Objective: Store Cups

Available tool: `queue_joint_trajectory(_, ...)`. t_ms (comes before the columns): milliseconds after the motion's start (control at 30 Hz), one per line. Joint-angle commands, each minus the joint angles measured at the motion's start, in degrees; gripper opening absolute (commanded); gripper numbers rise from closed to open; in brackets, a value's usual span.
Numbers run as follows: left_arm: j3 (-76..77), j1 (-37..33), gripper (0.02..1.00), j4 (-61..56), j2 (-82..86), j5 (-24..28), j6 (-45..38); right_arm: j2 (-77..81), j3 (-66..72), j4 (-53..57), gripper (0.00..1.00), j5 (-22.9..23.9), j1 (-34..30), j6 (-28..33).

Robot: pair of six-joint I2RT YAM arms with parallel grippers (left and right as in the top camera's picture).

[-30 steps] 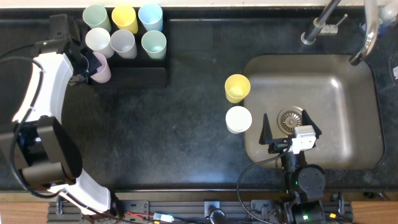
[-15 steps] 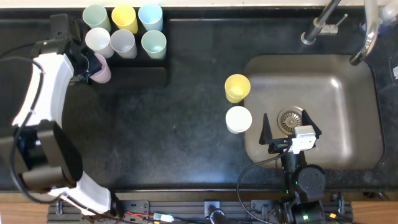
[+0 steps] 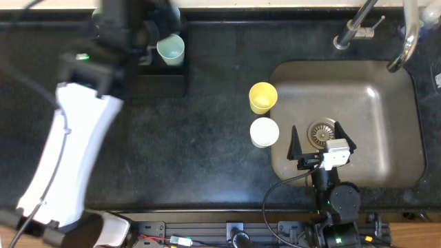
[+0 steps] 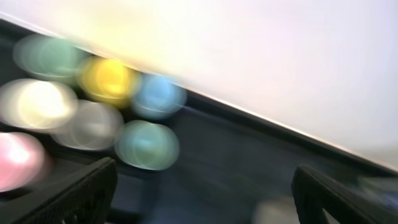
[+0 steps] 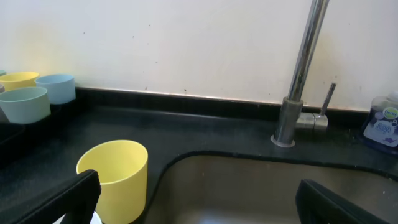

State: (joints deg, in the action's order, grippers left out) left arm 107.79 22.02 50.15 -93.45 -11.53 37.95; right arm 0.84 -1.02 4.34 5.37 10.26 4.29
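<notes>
- Cups on counter (image 3: 207, 158): yellow cup (image 3: 262, 97) and, at its six o'clock, white cup (image 3: 264, 131) stand upright at the sink's (image 3: 386, 83) nine o'clock rim.
- Left gripper (image 4: 204, 168) hangs wide open, empty, high by the rack (image 3: 162, 83) at eleven o'clock; right gripper (image 3: 315, 127), fingers spread, holds nothing.
- Advised: descend straight, pinch one wall, spare the neighbour.

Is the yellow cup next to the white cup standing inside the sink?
No, in the top view the yellow cup stands upright on the dark counter, just outside the rim of the sink.
</notes>
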Motion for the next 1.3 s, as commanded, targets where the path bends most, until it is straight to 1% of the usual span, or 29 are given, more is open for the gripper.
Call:
queue_joint_trajectory(33, 8.9, 10.0, 0.925, 5.8, -11.3, 0.6, 10.6, -0.6, 0.7, -0.3, 0.996, 0.2, 0.2, 0.0)
queue_joint_trajectory(167, 15.3, 15.7, 0.925, 14.6, -19.9, 2.2, 16.3, -0.6, 0.7, -0.3, 0.998, 0.2, 0.2, 0.0)
queue_joint_trajectory(267, 17.3, 18.5, 0.923, 17.1, -24.9, 4.7, 16.6, -0.6, 0.7, -0.3, 0.998, 0.2, 0.2, 0.0)
queue_joint_trajectory(433, 17.6, 21.7, 0.923, 17.9, -30.4, 4.9, 17.1, -0.6, 0.7, -0.3, 0.996, 0.2, 0.2, 0.0)
queue_joint_trajectory(700, 17.6, 22.1, 0.906, 20.3, -34.3, 3.4, 17.8, -0.6, 0.7, -0.3, 0.996, 0.2, 0.2, 0.0)
queue_joint_trajectory(1000, 17.6, 22.1, 0.801, 20.7, -38.0, 4.2, 17.8, -0.6, 0.7, -0.3, 0.998, 0.2, 0.2, 0.0)
queue_joint_trajectory(1100, 17.5, 22.4, 0.741, 21.0, -39.0, 4.6, 17.8, -0.6, 0.7, -0.3, 0.998, 0.2, 0.2, 0.0)
queue_joint_trajectory(1167, 17.5, 22.5, 0.676, 21.0, -39.4, 4.4, 17.8, -0.6, 0.7, -0.3, 0.998, 0.2, 0.2, 0.0)
queue_joint_trajectory(1200, 17.5, 22.5, 0.63, 21.0, -39.5, 4.4, 17.7, -0.6, 0.7, -0.3, 0.998, 0.2, 0.2, 0.0)
queue_joint_trajectory(1233, 17.5, 22.5, 0.564, 21.0, -39.8, 4.4, 17.6, -0.6, 0.7, -0.3, 0.996, 0.2, 0.2, 0.0)
queue_joint_trajectory(1300, 17.5, 22.6, 0.4, 21.0, -40.3, 4.5, 17.6, -0.6, 0.7, -0.3, 0.998, 0.2, 0.2, 0.0)
